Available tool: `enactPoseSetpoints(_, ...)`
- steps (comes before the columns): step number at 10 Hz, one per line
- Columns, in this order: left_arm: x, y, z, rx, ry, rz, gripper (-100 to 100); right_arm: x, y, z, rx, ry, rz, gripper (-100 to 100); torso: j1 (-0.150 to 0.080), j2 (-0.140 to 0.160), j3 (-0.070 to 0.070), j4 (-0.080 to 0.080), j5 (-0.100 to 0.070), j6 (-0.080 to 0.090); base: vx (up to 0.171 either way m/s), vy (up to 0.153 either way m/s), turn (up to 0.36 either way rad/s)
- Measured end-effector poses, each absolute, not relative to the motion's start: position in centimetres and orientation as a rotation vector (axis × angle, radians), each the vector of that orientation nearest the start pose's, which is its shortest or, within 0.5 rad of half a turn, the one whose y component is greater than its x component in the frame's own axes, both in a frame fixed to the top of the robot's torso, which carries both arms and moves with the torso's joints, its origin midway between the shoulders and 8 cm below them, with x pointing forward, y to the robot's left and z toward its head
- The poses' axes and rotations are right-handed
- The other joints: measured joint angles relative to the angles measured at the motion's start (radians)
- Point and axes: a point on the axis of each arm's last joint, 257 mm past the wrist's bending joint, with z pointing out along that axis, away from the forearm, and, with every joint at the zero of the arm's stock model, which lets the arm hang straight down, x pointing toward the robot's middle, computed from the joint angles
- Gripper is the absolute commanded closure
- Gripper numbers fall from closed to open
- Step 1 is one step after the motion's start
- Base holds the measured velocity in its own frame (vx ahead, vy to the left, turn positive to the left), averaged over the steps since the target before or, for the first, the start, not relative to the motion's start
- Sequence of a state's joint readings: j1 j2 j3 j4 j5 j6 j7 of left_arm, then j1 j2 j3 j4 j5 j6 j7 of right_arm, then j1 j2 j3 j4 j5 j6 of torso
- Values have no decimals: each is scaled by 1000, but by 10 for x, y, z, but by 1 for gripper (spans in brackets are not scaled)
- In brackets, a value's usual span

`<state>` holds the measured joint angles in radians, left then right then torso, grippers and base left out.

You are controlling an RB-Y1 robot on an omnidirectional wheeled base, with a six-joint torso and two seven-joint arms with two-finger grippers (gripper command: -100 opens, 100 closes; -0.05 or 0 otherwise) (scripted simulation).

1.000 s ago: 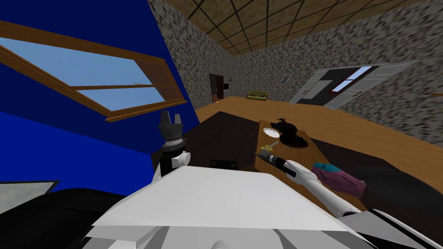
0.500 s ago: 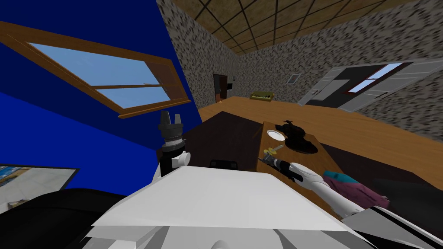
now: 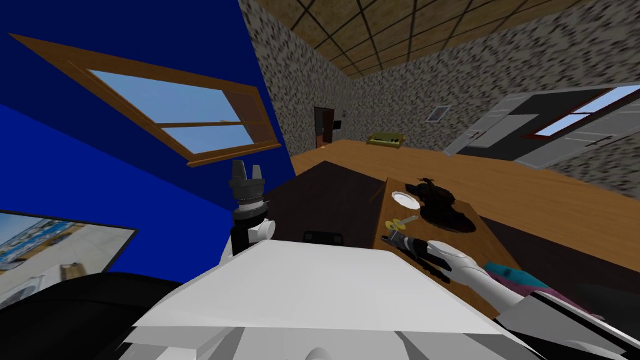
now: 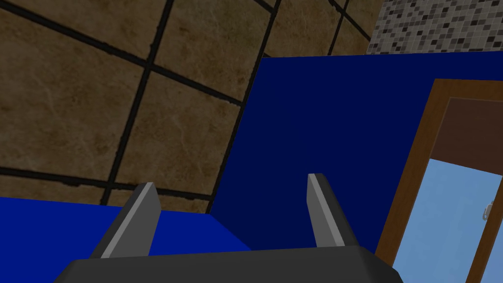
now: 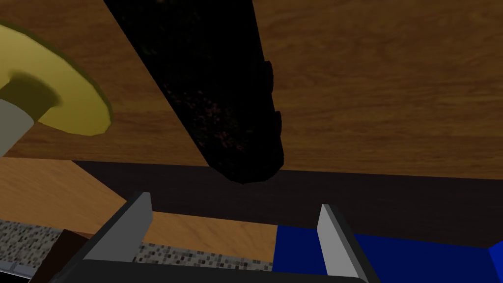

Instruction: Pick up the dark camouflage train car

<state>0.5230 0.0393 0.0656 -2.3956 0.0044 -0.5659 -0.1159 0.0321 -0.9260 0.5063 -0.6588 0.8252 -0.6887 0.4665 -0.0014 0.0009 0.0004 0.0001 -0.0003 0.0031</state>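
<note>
Dark camouflage train car (image 5: 216,98) is lying on the wooden surface (image 5: 393,73) beside a yellow disc (image 5: 64,103). Right claw (image 5: 236,202) is hovering wide, centred on its near end without touching, apparently to span its narrow width. Left claw (image 4: 231,182) is idling wide, raised aside.

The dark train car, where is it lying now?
In the right wrist view the dark train car lies on the wooden table, beside a yellow disc, its end at the table's edge just ahead of the right gripper.

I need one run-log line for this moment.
right gripper open, facing train car end | train car on table, beside yellow disc, ungrasped | left gripper open, raised
</note>
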Motion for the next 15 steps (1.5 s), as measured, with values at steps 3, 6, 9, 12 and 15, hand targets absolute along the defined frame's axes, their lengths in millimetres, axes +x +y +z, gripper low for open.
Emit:
enactPoseSetpoints(3, 302, 285, 80, -450, 553, -1161, 0, 209, -547, -519, -958, 2556, 26, -100, 0, 0, 0, 0, 0, -1, 7, -18, 139)
enactPoseSetpoints(6, 302, 286, 80, -450, 553, -1161, 0, 168, -574, -524, -1016, 2649, 2, -100, 0, 1, 0, 0, 0, 0, 4, -10, 1)
enactPoseSetpoints(9, 302, 286, 80, -450, 553, -1161, 0, 158, -577, -523, -1054, 2675, 7, -100, 1, 0, 0, 0, 0, 0, 1, -8, 56)
enactPoseSetpoints(12, 302, 285, 80, -450, 553, -1161, 0, 142, -586, -524, -1083, 2706, 4, -100, 1, 0, 0, 0, 0, 0, 2, -7, 43)
enactPoseSetpoints(15, 302, 286, 80, -450, 553, -1161, 0, 126, -600, -524, -1102, 2755, -7, -100, 1, 0, 0, 0, 0, 0, 1, -8, 38)
